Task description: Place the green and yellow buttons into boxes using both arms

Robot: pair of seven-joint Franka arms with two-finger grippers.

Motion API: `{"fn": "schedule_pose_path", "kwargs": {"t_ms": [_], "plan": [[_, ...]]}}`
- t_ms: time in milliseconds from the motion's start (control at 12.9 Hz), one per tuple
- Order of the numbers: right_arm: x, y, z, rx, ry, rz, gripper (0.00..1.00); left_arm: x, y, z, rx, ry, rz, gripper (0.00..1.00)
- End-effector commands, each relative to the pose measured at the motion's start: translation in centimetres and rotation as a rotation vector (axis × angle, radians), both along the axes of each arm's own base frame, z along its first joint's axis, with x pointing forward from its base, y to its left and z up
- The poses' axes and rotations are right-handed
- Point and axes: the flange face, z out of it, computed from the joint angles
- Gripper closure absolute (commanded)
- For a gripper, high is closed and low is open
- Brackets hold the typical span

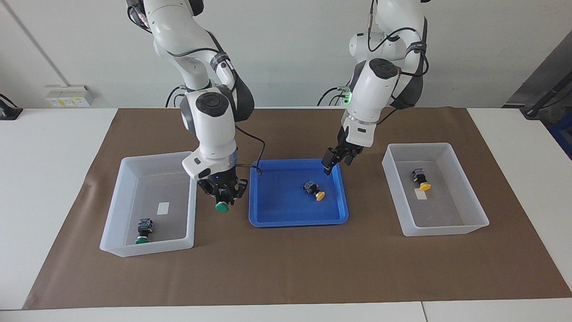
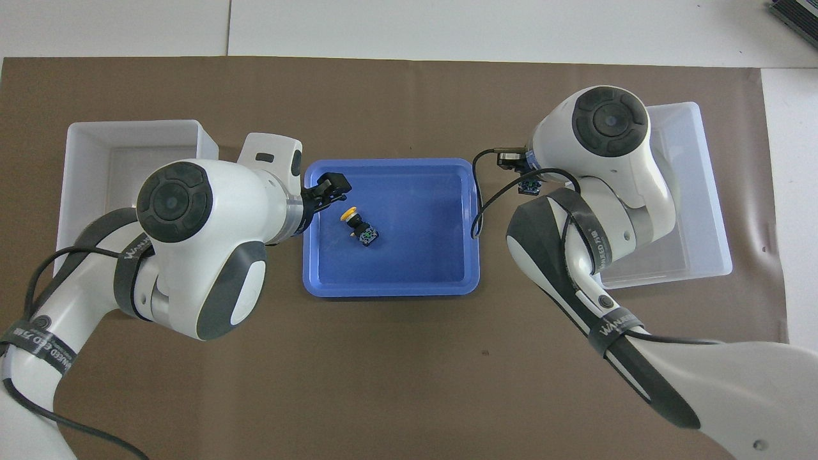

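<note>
The right gripper (image 1: 222, 197) hangs in the air with its jaws clamped on a green button (image 1: 221, 207), cap pointing down, over the brown mat (image 1: 286, 268) in the gap between a white box (image 1: 147, 205) and the blue tray (image 1: 298, 193). Inside that box lies a second green button (image 1: 144, 230) (on its side, well below the jaws). The left gripper (image 1: 336, 160) hovers over the tray's corner with its jaws parted and nothing between them; a yellow button (image 1: 313, 190) lies in the tray just below them. Another yellow button (image 1: 421, 179) rests in the other box (image 1: 433, 188).
</note>
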Motion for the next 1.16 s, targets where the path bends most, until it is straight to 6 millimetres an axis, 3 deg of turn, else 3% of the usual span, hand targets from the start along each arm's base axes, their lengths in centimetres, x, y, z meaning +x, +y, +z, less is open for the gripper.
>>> {"fn": "schedule_pose_path", "kwargs": {"t_ms": [0,310,465,620,853,930,1085], "plan": [[-1.4,-4.1,0.4,-0.038,0.024,0.088,1.00,-0.8,-4.6,-5.1,0.052,0.013,0.026,0.00],[-0.3,-12.0,0.6,-0.015,0.055,0.158,1.00,-0.2,-6.9,-10.2,0.113,0.021,0.041,0.00],[0.0,-15.3,-0.2,0.057,0.072,0.220,1.00,0.0,-7.2,-11.1,0.125,0.008,0.036,0.00],[0.7,-16.8,-2.5,0.077,0.073,0.209,1.00,-0.5,-8.2,-12.5,0.127,0.013,0.028,0.00],[2.3,-17.0,-6.7,0.096,0.027,0.214,1.00,-1.1,-8.5,-13.1,0.139,0.009,0.038,0.00],[2.5,-17.2,-7.4,0.086,0.024,0.228,1.00,-1.1,-8.6,-13.1,0.137,0.008,0.037,0.04],[3.0,-19.1,-9.2,0.088,0.008,0.240,1.00,-1.2,-8.6,-13.1,0.138,0.009,0.037,0.37]]}}
